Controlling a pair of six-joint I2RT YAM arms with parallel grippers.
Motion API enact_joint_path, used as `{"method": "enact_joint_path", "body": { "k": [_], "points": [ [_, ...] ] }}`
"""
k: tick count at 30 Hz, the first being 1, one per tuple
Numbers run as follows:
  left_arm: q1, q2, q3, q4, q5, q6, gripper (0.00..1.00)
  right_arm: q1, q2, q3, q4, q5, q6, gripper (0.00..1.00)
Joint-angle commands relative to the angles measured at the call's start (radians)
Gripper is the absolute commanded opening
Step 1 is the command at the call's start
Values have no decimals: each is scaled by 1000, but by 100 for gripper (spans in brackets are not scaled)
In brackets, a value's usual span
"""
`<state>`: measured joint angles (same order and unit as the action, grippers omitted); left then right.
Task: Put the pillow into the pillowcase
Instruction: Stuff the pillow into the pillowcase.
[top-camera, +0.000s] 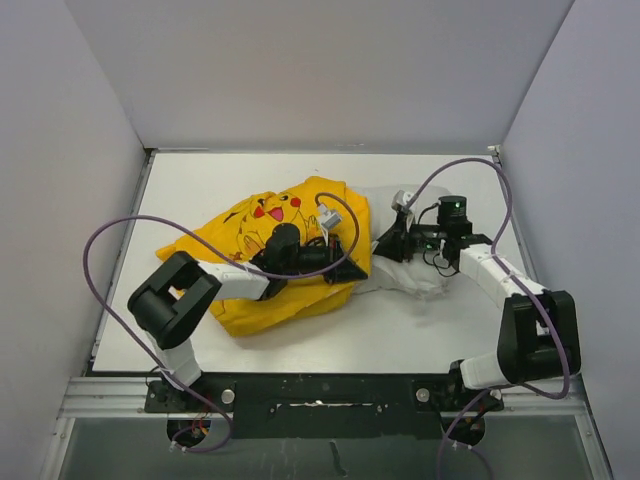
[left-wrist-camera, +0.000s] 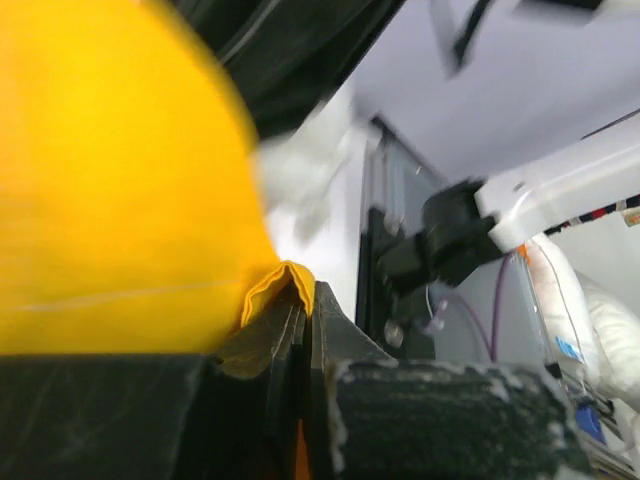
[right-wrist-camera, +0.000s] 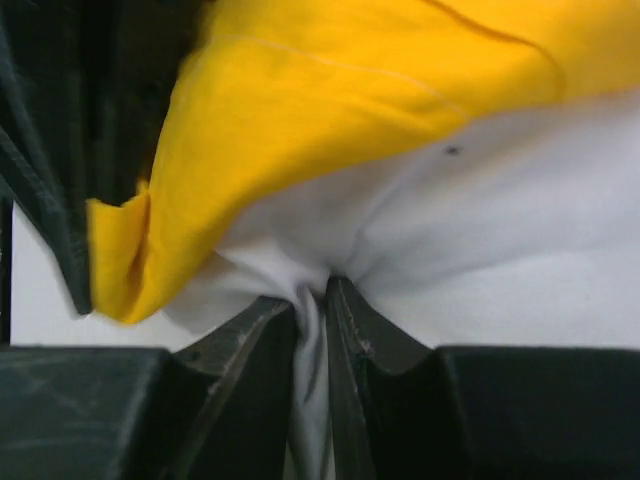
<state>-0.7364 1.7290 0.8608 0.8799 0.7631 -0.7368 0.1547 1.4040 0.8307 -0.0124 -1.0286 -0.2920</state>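
The yellow pillowcase (top-camera: 270, 250) with its cartoon face lies crumpled at mid-table. The white pillow (top-camera: 405, 275) pokes out of its right side. My left gripper (top-camera: 335, 245) sits at the case's right edge, shut on a fold of the yellow hem (left-wrist-camera: 285, 280). My right gripper (top-camera: 385, 243) is at the pillow's near left end, shut on a pinch of white pillow fabric (right-wrist-camera: 312, 300). In the right wrist view the yellow pillowcase (right-wrist-camera: 330, 90) drapes over the top of the pillow (right-wrist-camera: 480, 230). Most of the pillow inside the case is hidden.
White walls enclose the table (top-camera: 420, 180) at the back and sides. Purple cables (top-camera: 100, 260) loop from both arms. The right arm's base (top-camera: 430, 395) stands at the near right, the left arm's elbow (top-camera: 170, 295) at the near left. A metal rail (top-camera: 320, 395) runs along the near edge.
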Motion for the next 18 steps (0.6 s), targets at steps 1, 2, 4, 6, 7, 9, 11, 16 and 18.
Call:
{"method": "enact_joint_path", "body": {
  "k": [1,2,4,6,7,9,11,16,18],
  "points": [
    [-17,77,-95,56,-38,20,0,-76,33,142,-464,-174,-468,22],
    [-20,70,-121,53,-59,26,7,-78,42,207,-632,-168,-617,24],
    [-33,18,-168,8,-109,66,24,-83,34,297,-891,-145,-833,30],
    [-51,-75,-182,-126,-168,167,38,-95,-14,331,-917,-82,-850,38],
    [-64,-134,-179,-219,-198,225,46,-102,-44,331,-903,-58,-830,44],
    [-99,-262,-158,-460,-257,344,58,-106,-103,323,-825,-5,-733,54],
    [-117,-398,-131,-648,-303,432,67,-109,-139,338,-759,22,-638,67],
    [-110,-609,-16,-1065,-393,531,80,-101,-56,510,-739,22,-459,82],
    [-94,-653,58,-1177,-420,543,82,-99,4,528,-719,42,-409,82]
  ]
}}
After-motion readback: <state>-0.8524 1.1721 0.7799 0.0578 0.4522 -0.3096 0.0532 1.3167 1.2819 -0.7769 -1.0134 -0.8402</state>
